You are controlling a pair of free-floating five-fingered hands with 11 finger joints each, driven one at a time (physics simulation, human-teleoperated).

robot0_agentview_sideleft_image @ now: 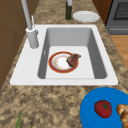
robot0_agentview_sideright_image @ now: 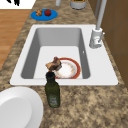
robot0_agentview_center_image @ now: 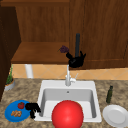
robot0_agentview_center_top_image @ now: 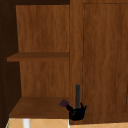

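The right robot hand is floating up by the dark cabinet door handle, and it is beside a small purple bunch of grapes, not holding them. The grapes are sitting at about ten o'clock from its palm, on the brown wooden cabinet shelf, which is stretching away toward nine o'clock. In the upper view the same robot hand is at the door handle, and the grapes are lying on the shelf. The left robot hand is hanging low with its fingers drooping loosely, holding nothing, beside the round blue plate on the table, near the red tomato. The right robot hand is much nearer the shelf.
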